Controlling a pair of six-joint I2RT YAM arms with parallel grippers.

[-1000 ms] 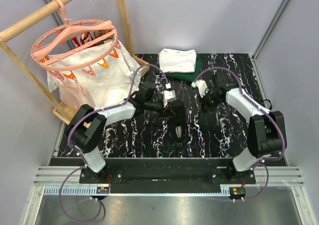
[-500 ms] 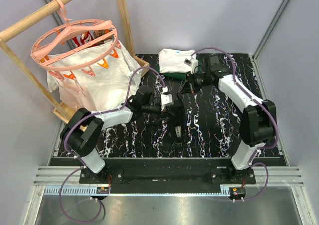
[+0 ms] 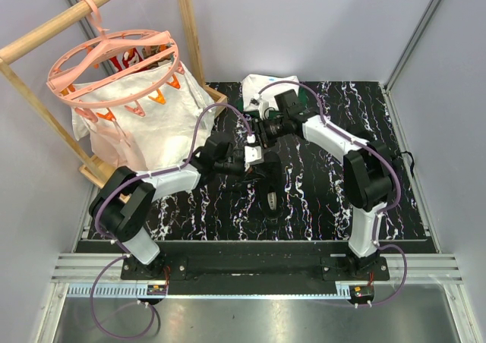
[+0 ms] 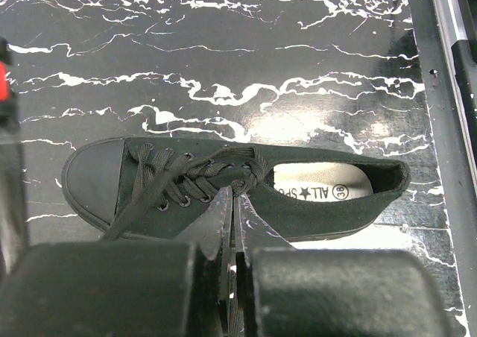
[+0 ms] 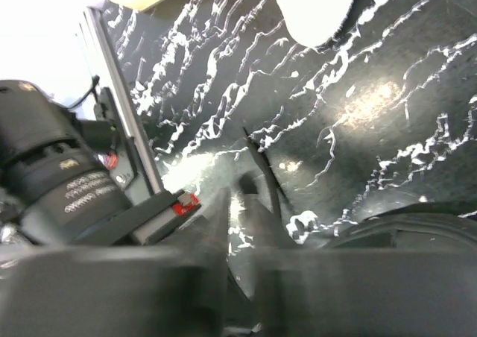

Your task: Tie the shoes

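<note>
Mid-frame, left wrist view — sneaker [image 4: 320,212] on counter [image 4: 298,54] | left end effector [image 4: 235,203] pinching a lace [image 4: 237,179] by its eyelets | right end effector [image 5: 240,199] blurred — state cannot tell.

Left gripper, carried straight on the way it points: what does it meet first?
The black sneaker, at its laces. The left gripper points at the laced middle; whether it already touches is unclear.

Back-left is blocked for us by the wooden rack [image 3: 190,32] with its pink hanger [image 3: 114,70] and white bag [image 3: 144,123]. The folded clothes [image 3: 254,83] take the back edge. The right arm [image 3: 334,134] and left arm [image 3: 175,177] crowd mid-table over the sneaker [image 3: 271,195], and we find open marble table [image 3: 342,199] to its right.
</note>
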